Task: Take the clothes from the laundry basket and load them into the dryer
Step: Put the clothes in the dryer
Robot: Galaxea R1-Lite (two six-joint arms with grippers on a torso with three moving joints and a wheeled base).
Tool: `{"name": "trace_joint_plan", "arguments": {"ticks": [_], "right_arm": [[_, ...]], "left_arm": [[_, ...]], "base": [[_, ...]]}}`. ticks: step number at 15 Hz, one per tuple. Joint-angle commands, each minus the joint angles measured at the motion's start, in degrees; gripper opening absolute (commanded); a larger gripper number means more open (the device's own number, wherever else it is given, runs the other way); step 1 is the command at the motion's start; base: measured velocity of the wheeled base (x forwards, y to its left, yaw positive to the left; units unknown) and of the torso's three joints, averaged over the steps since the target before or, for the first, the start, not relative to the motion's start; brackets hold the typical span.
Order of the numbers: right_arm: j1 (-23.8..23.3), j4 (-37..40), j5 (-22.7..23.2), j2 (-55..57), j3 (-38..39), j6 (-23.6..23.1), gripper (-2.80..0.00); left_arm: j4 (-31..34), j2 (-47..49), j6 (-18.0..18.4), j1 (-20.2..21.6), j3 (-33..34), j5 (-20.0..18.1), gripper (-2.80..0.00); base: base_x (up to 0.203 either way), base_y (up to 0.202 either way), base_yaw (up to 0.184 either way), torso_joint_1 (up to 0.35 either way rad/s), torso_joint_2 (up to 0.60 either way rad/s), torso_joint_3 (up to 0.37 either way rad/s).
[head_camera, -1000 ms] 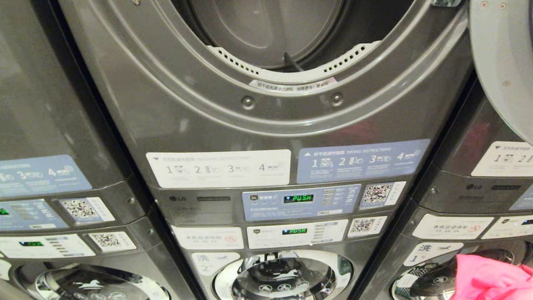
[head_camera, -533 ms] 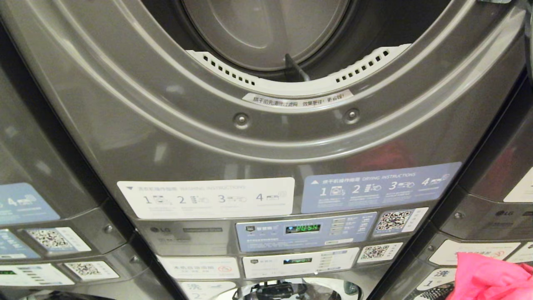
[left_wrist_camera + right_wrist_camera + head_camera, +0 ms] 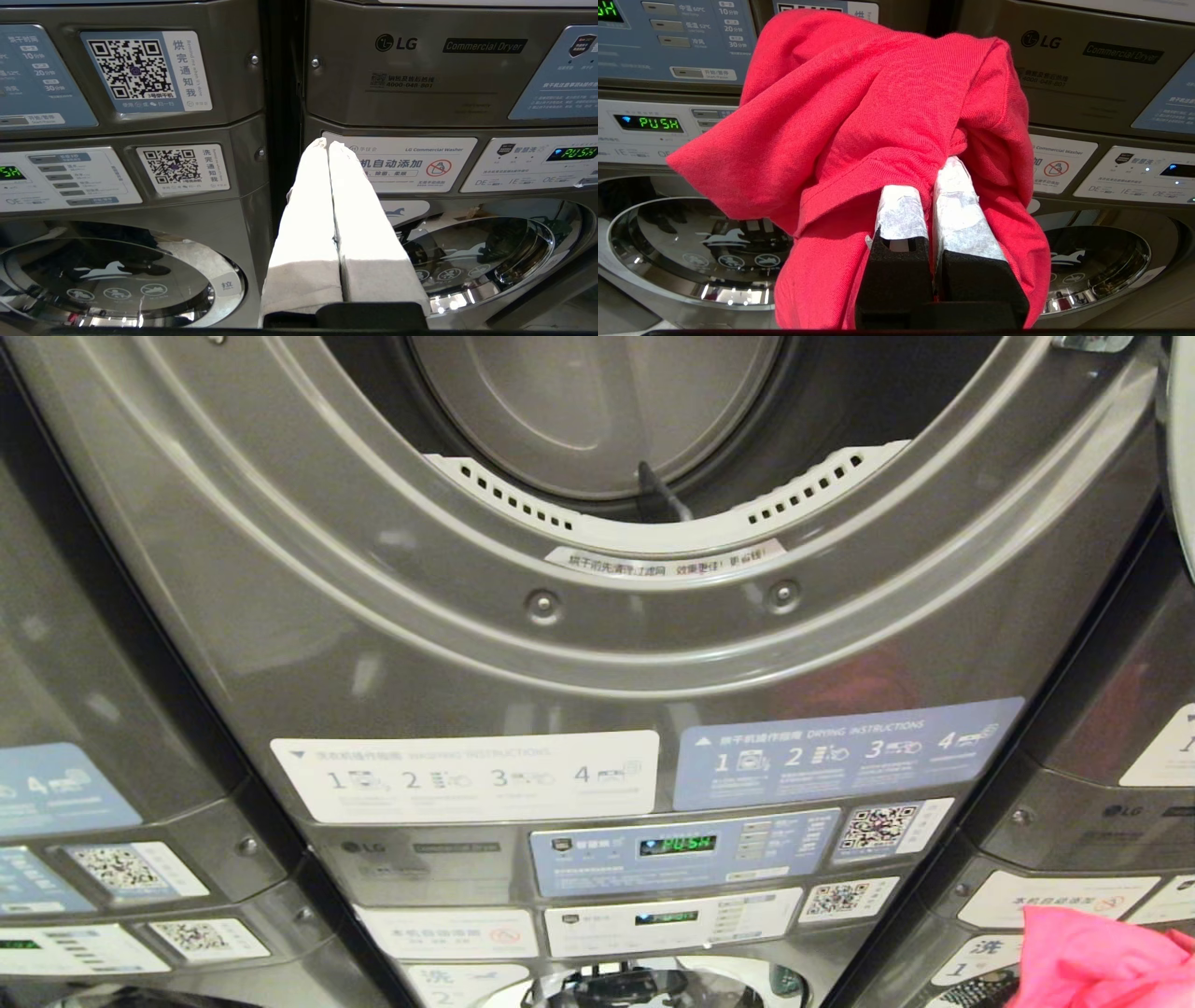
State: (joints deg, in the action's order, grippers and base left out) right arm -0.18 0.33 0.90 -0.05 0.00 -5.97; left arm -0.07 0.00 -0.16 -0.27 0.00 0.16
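The dryer [image 3: 597, 644] fills the head view, its round opening [image 3: 597, 420] uncovered and the grey drum inside bare. My right gripper [image 3: 927, 175] is shut on the clothes [image 3: 878, 102], a bright red garment bunched over and around its fingers. A corner of that garment [image 3: 1102, 961] shows at the bottom right of the head view, low in front of the neighbouring machine. My left gripper [image 3: 327, 143] is shut with nothing in it, pointing at the gap between two machines. The laundry basket is out of view.
Stacked grey machines stand close on both sides [image 3: 112, 709] [image 3: 1102, 784]. The open dryer door [image 3: 1181, 448] juts in at the upper right. Below the dryer are control panels [image 3: 681, 849] and the washer's round glass door [image 3: 644, 989].
The whole head view has shifted: the camera has come closer to the dryer, which now looks larger. The red garment stays at the lower right, and both grippers stay shut.
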Motion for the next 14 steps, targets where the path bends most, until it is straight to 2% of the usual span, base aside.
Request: {"name": "trace_joint_plan", "arguments": {"ticks": [1, 4, 14], "right_arm": [[0.0, 0.0, 0.1, 0.0, 0.0, -0.1, -2.8], [0.0, 0.0, 0.1, 0.0, 0.0, -0.1, -2.8], [0.0, 0.0, 0.1, 0.0, 0.0, -0.1, -2.8]], "left_arm": [[0.0, 0.0, 0.0, 0.0, 0.0, 0.0, -2.8], [0.0, 0.0, 0.0, 0.0, 0.0, 0.0, -2.8], [0.0, 0.0, 0.0, 0.0, 0.0, 0.0, -2.8]], "base": [[0.0, 0.0, 0.0, 0.0, 0.0, 0.0], [0.002, 0.035, -0.003, 0.002, 0.0, 0.001], [0.0, 0.191, -0.001, 0.003, 0.0, 0.001]]}}
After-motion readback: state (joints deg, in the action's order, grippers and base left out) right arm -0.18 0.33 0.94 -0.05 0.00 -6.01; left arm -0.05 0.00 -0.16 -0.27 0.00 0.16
